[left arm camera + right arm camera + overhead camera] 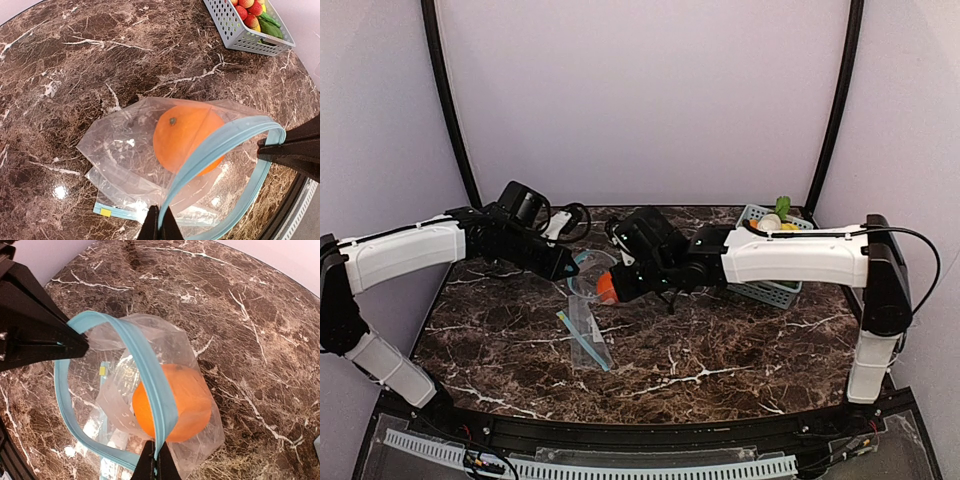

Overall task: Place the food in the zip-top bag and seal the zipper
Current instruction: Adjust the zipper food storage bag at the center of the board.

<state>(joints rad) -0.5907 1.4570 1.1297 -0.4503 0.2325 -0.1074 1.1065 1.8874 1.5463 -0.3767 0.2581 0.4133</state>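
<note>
Fingertips of my left gripper (160, 224) are pressed together on the blue zipper rim (225, 137) of the zip-top bag (120, 145), nipping it at one side of the mouth. Under the bag, on the dark marble table (75, 75), lies a flat clear sheet (112, 197) with a blue strip and a small yellow tab. Inside the bag sits the orange-red ball (185, 135), low against the clear wall and just behind the rim; I cannot tell whether the bag's bottom rests on the table. Across the mouth, my right gripper (156, 464) has its fingers clamped together on the opposite stretch of the same rim, so the blue band runs in a wide loop between my two grips and the mouth stands agape. Farther right, well apart from the bag, the grey basket (240, 30) stands at the table's far right corner. It holds the rest of the food: red bumpy pieces (250, 7), a green piece (271, 24), a white oblong (770, 222) and a yellow piece (788, 227), heaped together.
</note>
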